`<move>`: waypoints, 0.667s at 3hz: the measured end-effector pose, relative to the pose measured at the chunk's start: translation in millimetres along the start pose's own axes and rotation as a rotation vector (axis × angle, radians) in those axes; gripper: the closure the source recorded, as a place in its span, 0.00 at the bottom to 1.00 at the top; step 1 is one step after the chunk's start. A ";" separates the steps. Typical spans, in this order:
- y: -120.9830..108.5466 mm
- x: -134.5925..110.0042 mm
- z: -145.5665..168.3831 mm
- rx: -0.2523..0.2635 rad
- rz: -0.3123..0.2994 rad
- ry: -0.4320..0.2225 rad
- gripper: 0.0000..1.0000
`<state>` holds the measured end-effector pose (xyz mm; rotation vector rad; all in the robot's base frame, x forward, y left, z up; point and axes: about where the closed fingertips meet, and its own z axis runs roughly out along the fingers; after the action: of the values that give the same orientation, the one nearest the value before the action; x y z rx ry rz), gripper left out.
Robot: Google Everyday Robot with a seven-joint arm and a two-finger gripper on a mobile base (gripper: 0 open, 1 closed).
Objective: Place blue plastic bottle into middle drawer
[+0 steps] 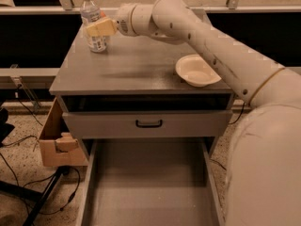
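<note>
Blue plastic bottle (91, 13) stands upright at the cabinet (136, 62) top's back-left corner. The gripper (99, 27) overlaps its label, which is unreadable — grip cannot be told. White bowl (196, 70) sits front-right, the middle drawer (150, 185) is open below, and a cardboard box (51, 142) stands left.

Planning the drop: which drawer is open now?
The wide, deep grey drawer lowest down, pulled out, floor bare; the grey drawer front with the black handle above is shut. The gripper is by the clear plastic bottle.

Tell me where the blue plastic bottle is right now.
In the camera view, the blue plastic bottle stands upright at the back-left corner of the cabinet top, well left of the white bowl. The gripper overlaps its midsection.
</note>
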<state>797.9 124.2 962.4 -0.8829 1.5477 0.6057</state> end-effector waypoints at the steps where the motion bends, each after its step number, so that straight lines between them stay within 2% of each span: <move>1: -6.7 3.2 26.6 0.007 0.025 -0.060 0.00; 2: -16.7 1.9 59.8 0.008 0.027 -0.125 0.02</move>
<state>846.5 161.6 952.0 -0.8039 1.4499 0.6613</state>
